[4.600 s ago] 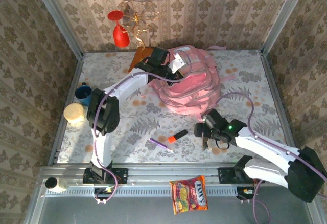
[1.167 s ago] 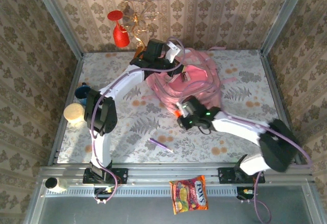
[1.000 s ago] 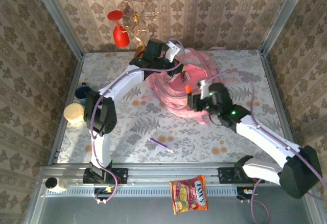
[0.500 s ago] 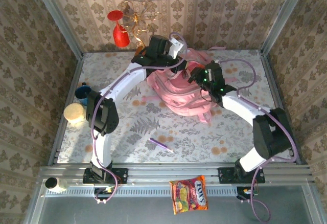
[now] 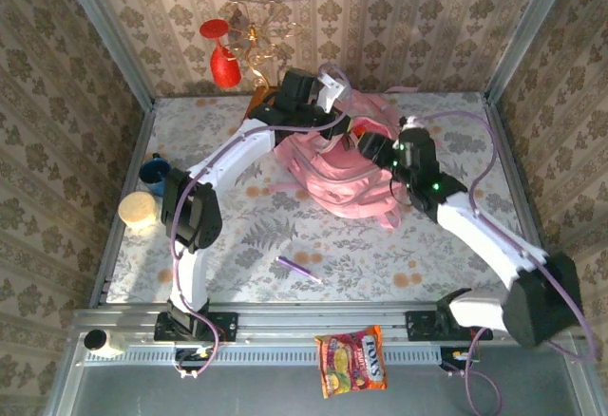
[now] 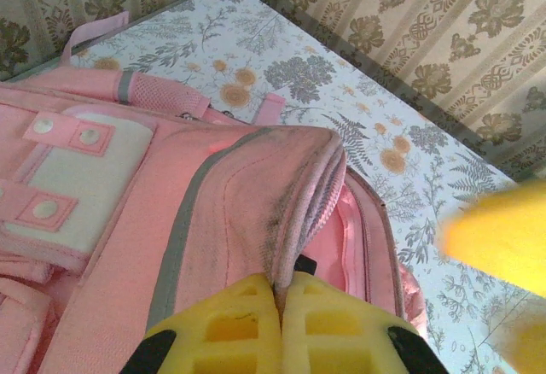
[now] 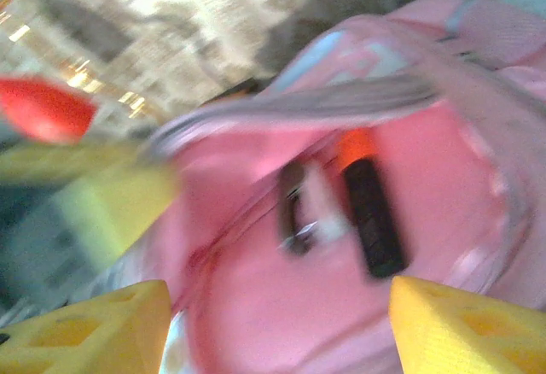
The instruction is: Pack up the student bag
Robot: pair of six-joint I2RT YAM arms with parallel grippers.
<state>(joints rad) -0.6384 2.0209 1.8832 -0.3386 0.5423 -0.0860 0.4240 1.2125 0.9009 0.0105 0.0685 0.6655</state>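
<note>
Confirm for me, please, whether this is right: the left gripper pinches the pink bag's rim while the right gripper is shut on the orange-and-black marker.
Not quite: the right gripper is open, not shut on the marker, which lies loose inside the student bag. The right wrist view shows this. The left gripper does pinch the bag's rim.

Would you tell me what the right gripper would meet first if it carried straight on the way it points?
Probably the orange-and-black marker lying inside the open student bag, roughly ahead of the open right gripper. The bag's fabric sits close behind it, and blur leaves depth uncertain.
</note>
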